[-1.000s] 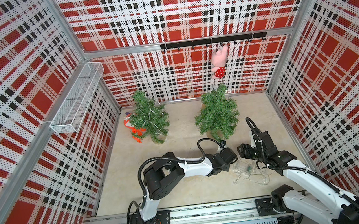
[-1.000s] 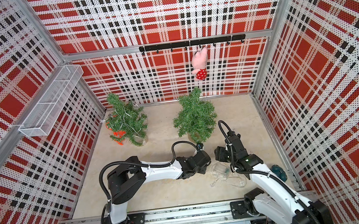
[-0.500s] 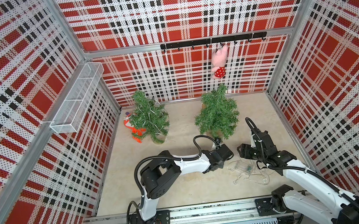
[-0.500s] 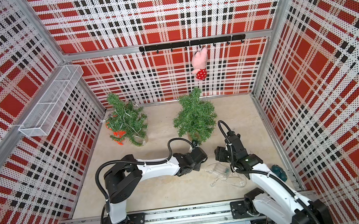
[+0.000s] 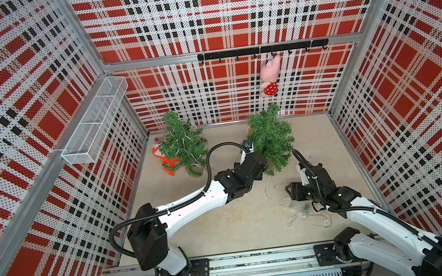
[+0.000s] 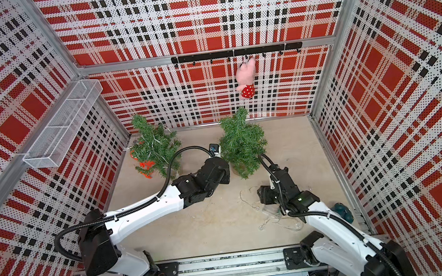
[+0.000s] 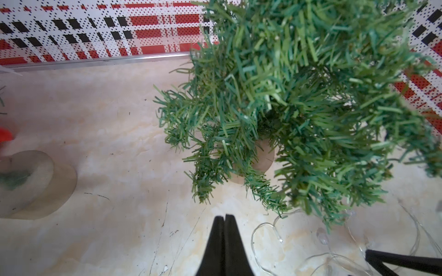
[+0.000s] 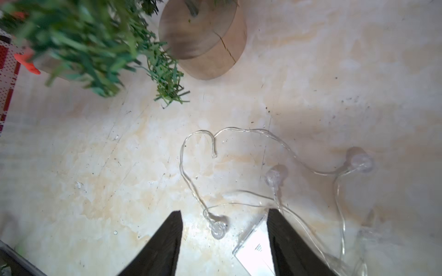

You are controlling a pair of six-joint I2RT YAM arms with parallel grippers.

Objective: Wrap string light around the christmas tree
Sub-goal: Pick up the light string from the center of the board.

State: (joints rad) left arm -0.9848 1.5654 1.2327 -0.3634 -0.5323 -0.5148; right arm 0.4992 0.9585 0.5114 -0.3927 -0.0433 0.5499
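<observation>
String light (image 8: pixel 272 178): a loose heap of clear cord and bulbs on the worktop (image 5: pixel 238 227). It lies in front of the bare christmas tree (image 5: pixel 270 136), near its wooden base (image 8: pixel 208 47) but apart from it, and is not yet wound on.
Battery case (image 8: pixel 253 248): a clear box on the cord, lying flat on the worktop. I cannot tell what it holds.
Wire basket (image 5: pixel 93 125): fixed to the side wall and split by partitions. It looks empty through the mesh from my views.
Hook rail (image 5: pixel 233 53): on the back wall, carrying a pink plush toy (image 5: pixel 269 79).
Second tree (image 5: pixel 184 145): at the back of the worktop, with cord already draped through its branches.
Left end effector (image 7: pixel 224 216): fingers pressed together with nothing between them, raised beside the bare tree's branches.
Right end effector (image 8: pixel 224 212): fingers wide apart over the heap, straddling one bulb and a corner of the case, gripping neither.
Change since a second ago: the left arm has drawn away from the heap and up beside the tree's branches. The right arm and the heap sit about where they were.
</observation>
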